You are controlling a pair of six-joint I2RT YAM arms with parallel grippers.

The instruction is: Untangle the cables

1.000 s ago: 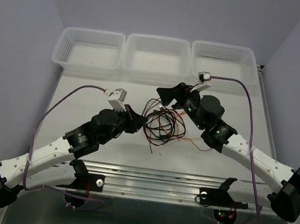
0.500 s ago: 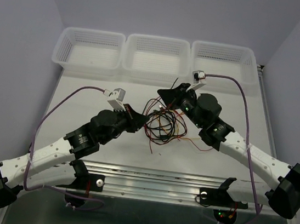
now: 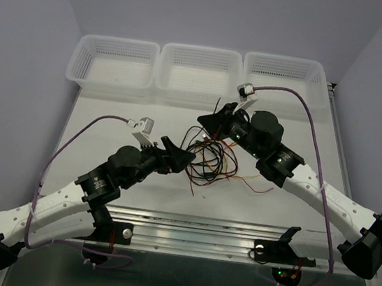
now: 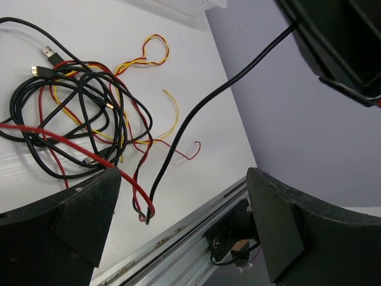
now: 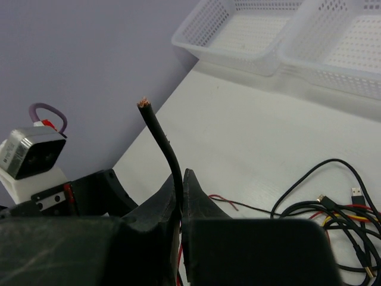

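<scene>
Pinching one black cable [image 5: 162,136] near its frayed end in the right gripper [image 5: 183,179], with the left gripper [image 4: 181,182] wide open beside the tangle [image 3: 208,161] on the table [image 3: 111,104], and judging the job barely begun: black, red, yellow strands knotted, none laid apart.

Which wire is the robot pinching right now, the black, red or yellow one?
The black cable: the right gripper is shut on it, its cut end poking up. The red wire and yellow wire lie loose, held by nothing.
</scene>
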